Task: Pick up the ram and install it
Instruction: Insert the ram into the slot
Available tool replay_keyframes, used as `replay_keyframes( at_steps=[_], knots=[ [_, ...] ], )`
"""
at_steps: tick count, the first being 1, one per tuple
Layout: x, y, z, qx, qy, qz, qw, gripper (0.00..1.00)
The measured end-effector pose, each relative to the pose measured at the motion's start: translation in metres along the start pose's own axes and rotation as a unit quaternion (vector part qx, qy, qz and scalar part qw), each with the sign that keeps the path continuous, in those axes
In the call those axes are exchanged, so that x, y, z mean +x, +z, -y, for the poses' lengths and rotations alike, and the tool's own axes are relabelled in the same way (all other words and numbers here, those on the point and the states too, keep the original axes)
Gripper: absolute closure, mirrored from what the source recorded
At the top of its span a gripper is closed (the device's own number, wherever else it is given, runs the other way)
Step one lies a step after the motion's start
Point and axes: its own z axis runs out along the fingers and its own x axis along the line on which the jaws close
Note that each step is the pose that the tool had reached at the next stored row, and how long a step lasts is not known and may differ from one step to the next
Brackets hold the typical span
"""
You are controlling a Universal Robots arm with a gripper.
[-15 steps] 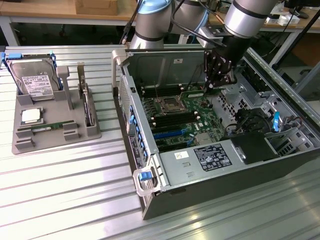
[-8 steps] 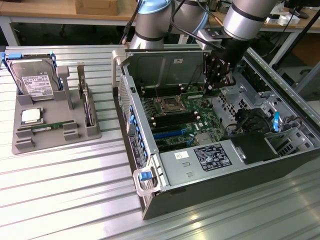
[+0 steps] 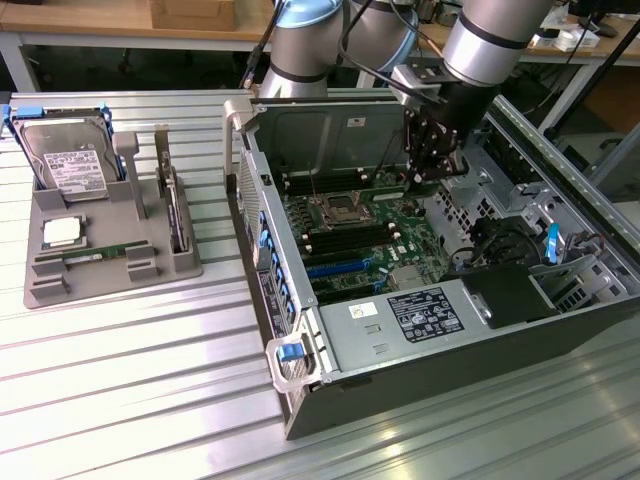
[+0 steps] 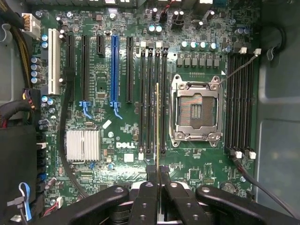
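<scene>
Clamping the ram [image 4: 157, 126] between them, the two black fingers [image 4: 151, 177] are closed flat against its faces near the middle. The gripper [image 4: 158, 169] holds the stick edge-on to the wrist camera, so it reads as a thin gold-and-green line. That line runs along a bank of four black memory slots [image 4: 150, 103] on the green motherboard [image 4: 108, 75], in line with one of the inner slots. Whether its edge touches the slot or hangs just above it cannot be told. Just beside that bank lies the open silver processor socket [image 4: 196, 110], with another bank of memory slots beyond it. On the other side of the ram stand the expansion slots, among them a blue one [image 4: 114, 70] and a white one [image 4: 54, 61], with a ribbed silver heatsink [image 4: 83, 145] near them.

In the exterior view the gripper reaches down into the open computer case [image 3: 400, 350], at about two o'clock from the picture's middle, hanging from the grey arm [image 3: 490, 40] that comes in from twelve o'clock. At nine o'clock from the case, well apart from it, a grey tray [image 3: 45, 290] rests on the ribbed metal table [image 3: 120, 400]. A hard drive [image 3: 68, 160] leans in the tray toward eleven o'clock, a square silver processor chip [image 3: 62, 232] sits toward eight o'clock, and a second green stick [image 3: 97, 255] lies flat near six o'clock.
</scene>
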Motion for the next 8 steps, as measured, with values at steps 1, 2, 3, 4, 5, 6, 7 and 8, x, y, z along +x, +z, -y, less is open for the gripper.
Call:
replay_keyframes(
  at_steps=[1,2,3,4,5,6,7,8],
  knots=[
    [0.0001,0.0009,0.0000,0.0000,0.000,0.0000,1.0000,0.88],
    [0.0001,0.0015,0.0000,0.0000,0.000,-0.0001,1.0000,0.88],
    [0.0001,0.0022,0.0000,0.0000,0.000,0.0000,1.0000,0.88],
    [0.0001,0.0027,0.0000,0.0000,0.000,0.0000,1.0000,0.88],
    [0.0002,0.0037,0.0000,0.0000,0.000,0.0000,1.0000,0.88],
    [0.0002,0.0048,0.0000,0.0000,0.000,-0.0001,1.0000,0.88],
    [0.0002,0.0054,0.0000,0.0000,0.000,0.0000,1.0000,0.88],
    [0.0002,0.0057,-0.0001,0.0000,0.000,0.0000,1.0000,0.88]
  ],
)
